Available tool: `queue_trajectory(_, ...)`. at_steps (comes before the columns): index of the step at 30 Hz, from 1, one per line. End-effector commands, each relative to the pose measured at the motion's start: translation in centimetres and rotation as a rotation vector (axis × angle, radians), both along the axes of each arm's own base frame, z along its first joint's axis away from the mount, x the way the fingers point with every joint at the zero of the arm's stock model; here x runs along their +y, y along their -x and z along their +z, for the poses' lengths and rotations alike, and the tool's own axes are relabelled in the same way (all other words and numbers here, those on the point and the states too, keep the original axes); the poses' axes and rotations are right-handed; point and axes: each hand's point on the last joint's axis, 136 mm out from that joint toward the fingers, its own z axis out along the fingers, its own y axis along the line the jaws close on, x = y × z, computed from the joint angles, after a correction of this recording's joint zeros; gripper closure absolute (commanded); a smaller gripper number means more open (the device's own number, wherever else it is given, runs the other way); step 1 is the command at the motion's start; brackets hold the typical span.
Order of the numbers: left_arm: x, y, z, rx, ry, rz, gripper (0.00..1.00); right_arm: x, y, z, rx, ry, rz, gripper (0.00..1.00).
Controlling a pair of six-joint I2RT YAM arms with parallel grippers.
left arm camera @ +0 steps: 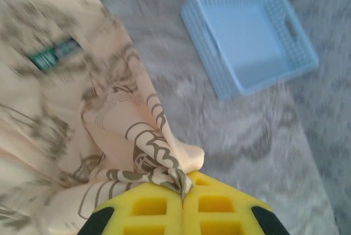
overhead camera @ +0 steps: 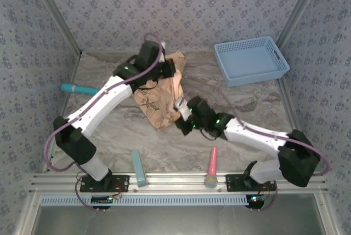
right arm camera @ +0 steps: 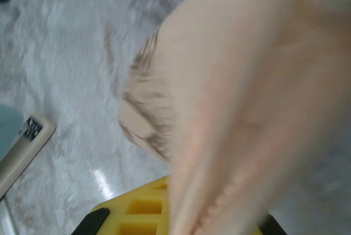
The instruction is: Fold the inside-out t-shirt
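Okay, left end effector point(left arm camera: 184, 194) clenched on a t-shirt point(overhead camera: 153, 101) fold, right end effector point(right arm camera: 178, 218) clenched on its near edge; t-shirt lay bunched on the counter point(overhead camera: 241, 117), left of the basket point(overhead camera: 251, 59).

The t-shirt point(overhead camera: 153, 101) lies midway on the counter point(overhead camera: 120, 136), the basket point(overhead camera: 251, 59) behind it to the right, a rod point(overhead camera: 77, 89) to its left. A flat bar point(overhead camera: 139, 167) and a round-headed stick point(overhead camera: 211, 165) lie apart near the front edge
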Motion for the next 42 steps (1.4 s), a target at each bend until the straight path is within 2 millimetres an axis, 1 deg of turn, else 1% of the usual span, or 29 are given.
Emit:
queue_trajectory(1, 4.3, 0.4, 11.1, -0.265, 0.082, 0.151, 1.00, -4.6, -1.6, 6.2, -0.150, 0.138, -0.025, 1.00)
queue_trajectory(3, 5.5, 1.0, 14.9, -0.362, 0.104, 0.173, 1.00, -6.4, -3.1, 11.1, -0.285, 0.160, -0.098, 1.00)
queue_trajectory(4, 5.9, 1.3, 16.2, -0.389, 0.115, 0.182, 1.00, -7.0, -3.5, 13.9, -0.351, 0.160, -0.119, 1.00)
queue_trajectory(5, 6.4, 1.7, 17.6, -0.413, 0.136, 0.191, 1.00, -7.8, -4.0, 16.1, -0.405, 0.170, -0.155, 1.00)
queue_trajectory(6, 6.6, 2.2, 18.6, -0.428, 0.158, 0.190, 1.00, -8.6, -4.1, 18.3, -0.451, 0.167, -0.181, 1.00)
queue_trajectory(7, 6.7, 2.7, 20.0, -0.450, 0.193, 0.184, 1.00, -9.2, -4.1, 20.1, -0.491, 0.160, -0.201, 1.00)
queue_trajectory(9, 6.6, 3.9, 21.4, -0.456, 0.254, 0.177, 1.00, -10.5, -3.8, 23.8, -0.582, 0.142, -0.245, 1.00)
queue_trajectory(12, 6.1, 5.8, 22.3, -0.498, 0.261, 0.195, 1.00, -12.6, -2.8, 28.2, -0.693, 0.111, -0.307, 1.00)
queue_trajectory(14, 6.3, 6.7, 22.9, -0.519, 0.259, 0.209, 1.00, -13.9, -2.1, 30.0, -0.740, 0.110, -0.339, 1.00)
queue_trajectory(15, 6.1, 6.7, 22.2, -0.507, 0.249, 0.208, 1.00, -14.5, -1.9, 31.0, -0.768, 0.108, -0.359, 1.00)
queue_trajectory(18, 6.7, 6.7, 22.2, -0.513, 0.259, 0.237, 1.00, -15.6, -1.9, 33.1, -0.830, 0.118, -0.393, 1.00)
queue_trajectory(20, 7.3, 6.4, 22.4, -0.530, 0.252, 0.280, 1.00, -15.8, -2.5, 33.9, -0.859, 0.136, -0.403, 1.00)
queue_trajectory(21, 7.8, 6.1, 22.5, -0.546, 0.247, 0.306, 1.00, -15.9, -3.2, 34.2, -0.868, 0.147, -0.417, 1.00)
queue_trajectory(24, 8.6, 4.9, 22.8, -0.598, 0.228, 0.377, 1.00, -16.0, -6.0, 34.9, -0.861, 0.139, -0.443, 1.00)
queue_trajectory(25, 8.9, 4.1, 22.8, -0.607, 0.221, 0.392, 1.00, -15.8, -7.6, 34.6, -0.839, 0.132, -0.446, 1.00)
queue_trajectory(27, 9.2, 2.4, 22.6, -0.613, 0.214, 0.410, 1.00, -15.7, -10.5, 34.5, -0.822, 0.112, -0.461, 1.00)
queue_trajectory(29, 9.3, 0.0, 22.7, -0.629, 0.196, 0.400, 1.00, -15.6, -14.1, 34.1, -0.808, 0.113, -0.487, 1.00)
queue_trajectory(31, 10.0, -2.0, 23.1, -0.620, 0.182, 0.426, 1.00, -15.8, -17.4, 34.2, -0.804, 0.112, -0.518, 1.00)
queue_trajectory(32, 9.9, -3.3, 23.0, -0.613, 0.176, 0.422, 1.00, -16.1, -18.6, 35.0, -0.812, 0.093, -0.540, 1.00)
queue_trajectory(33, 9.8, -4.3, 22.9, -0.610, 0.177, 0.416, 1.00, -16.3, -20.4, 34.4, -0.791, 0.096, -0.557, 1.00)
queue_trajectory(35, 9.7, -6.1, 22.8, -0.604, 0.210, 0.430, 1.00, -17.0, -22.7, 35.6, -0.782, 0.049, -0.604, 1.00)
queue_trajectory(36, 9.7, -6.8, 22.8, -0.603, 0.233, 0.435, 1.00, -17.5, -23.2, 36.4, -0.789, 0.034, -0.625, 1.00)
queue_trajectory(37, 9.8, -7.4, 23.0, -0.605, 0.259, 0.441, 1.00, -17.5, -24.2, 36.6, -0.789, 0.028, -0.633, 1.00)
queue_trajectory(38, 9.9, -8.0, 23.2, -0.602, 0.274, 0.452, 1.00, -17.7, -24.7, 37.3, -0.804, 0.024, -0.645, 1.00)
queue_trajectory(40, 10.4, -8.8, 23.5, -0.596, 0.281, 0.481, 1.00, -17.6, -25.1, 38.6, -0.836, 0.013, -0.655, 1.00)
queue_trajectory(42, 11.3, -9.1, 24.1, -0.594, 0.281, 0.520, 1.00, -17.5, -24.9, 40.0, -0.868, -0.009, -0.659, 1.00)
